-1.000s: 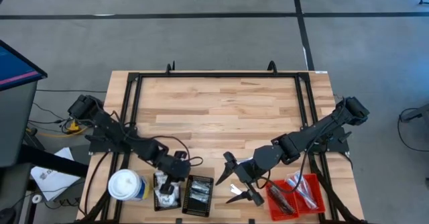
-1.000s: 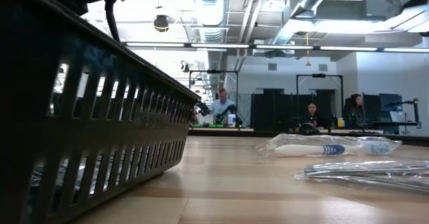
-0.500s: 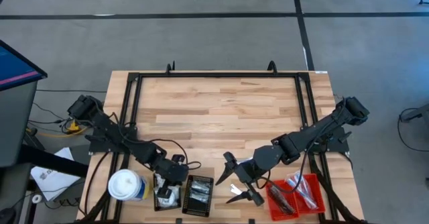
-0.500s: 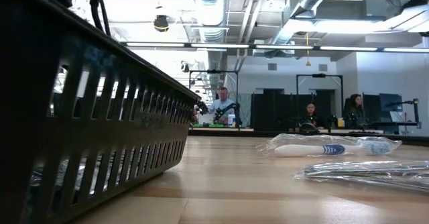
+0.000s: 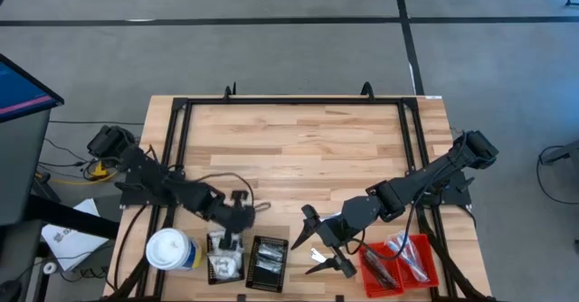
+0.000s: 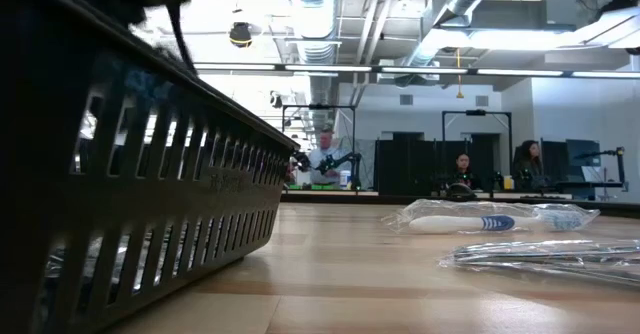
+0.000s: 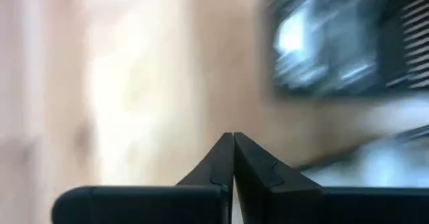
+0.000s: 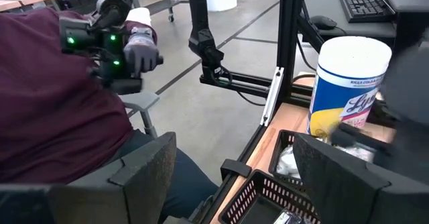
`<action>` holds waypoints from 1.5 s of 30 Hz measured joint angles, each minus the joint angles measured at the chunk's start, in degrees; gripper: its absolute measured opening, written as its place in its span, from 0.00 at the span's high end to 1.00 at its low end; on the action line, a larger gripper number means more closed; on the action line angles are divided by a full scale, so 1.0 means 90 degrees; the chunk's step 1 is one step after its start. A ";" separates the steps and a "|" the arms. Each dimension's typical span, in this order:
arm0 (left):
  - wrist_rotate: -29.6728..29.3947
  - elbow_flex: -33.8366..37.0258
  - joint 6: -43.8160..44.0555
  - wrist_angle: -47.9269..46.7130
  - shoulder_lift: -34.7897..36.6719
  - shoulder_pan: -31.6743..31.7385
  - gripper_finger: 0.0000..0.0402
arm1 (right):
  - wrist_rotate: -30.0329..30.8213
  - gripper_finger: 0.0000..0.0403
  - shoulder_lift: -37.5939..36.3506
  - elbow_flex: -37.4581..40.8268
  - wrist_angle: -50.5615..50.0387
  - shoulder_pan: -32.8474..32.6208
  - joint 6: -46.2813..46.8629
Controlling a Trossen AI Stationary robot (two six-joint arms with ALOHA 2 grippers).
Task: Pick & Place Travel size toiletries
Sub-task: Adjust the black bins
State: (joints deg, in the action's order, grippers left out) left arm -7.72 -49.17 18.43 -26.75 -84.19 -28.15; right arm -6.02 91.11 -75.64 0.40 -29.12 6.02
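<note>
Mostly the toiletries sit sorted: white packets (image 5: 223, 264) in one black tray (image 5: 211, 248), what look like silvery sachets (image 5: 267, 259) in its neighbour, sticks (image 5: 398, 248) in the red tray (image 5: 428, 250). Left hand (image 5: 237, 202), closed and empty, hovers over the desk (image 5: 298, 144) just behind the packets; right hand (image 5: 318, 245) gapes wide beside the red tray.

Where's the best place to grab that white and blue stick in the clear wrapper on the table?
Probably mid-shaft, from straight above, with the jaws across its narrow width. The white and blue stick lies flat and lengthwise on the table, and its clear wrapper puffs loose towards the ends.
</note>
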 joint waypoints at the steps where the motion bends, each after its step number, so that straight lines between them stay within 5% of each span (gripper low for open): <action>1: -0.0060 0.0002 0.0011 -0.0352 0.0003 0.0133 1.00 | 0.0001 0.27 0.0000 0.0000 0.0000 0.0000 0.0000; 6: 0.0102 0.0022 0.0121 -0.1181 -0.0248 0.0541 1.00 | 0.0001 0.27 0.0000 0.0000 -0.0001 0.0000 0.0000; 15: 0.0623 0.0021 0.0710 -0.1109 -0.0363 0.0187 1.00 | 0.0002 0.27 0.0000 0.0000 -0.0022 0.0000 0.0000; 30: 0.0381 -0.0037 0.1285 -0.0923 -0.0363 -0.0298 1.00 | 0.0001 0.27 0.0000 0.0000 -0.0022 0.0002 0.0000; 36: -0.0309 -0.0348 0.0457 -0.0791 -0.0358 0.0080 1.00 | 0.0000 0.27 0.0000 0.0000 -0.0022 0.0002 -0.0046; 45: 0.0446 -0.0374 -0.0522 0.0113 -0.0666 0.0721 1.00 | 0.0001 0.27 0.0000 0.0000 -0.0045 0.0000 -0.0046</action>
State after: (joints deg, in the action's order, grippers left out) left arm -3.70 -52.53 13.73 -25.73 -90.18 -21.65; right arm -6.01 91.11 -75.64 0.00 -29.12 5.61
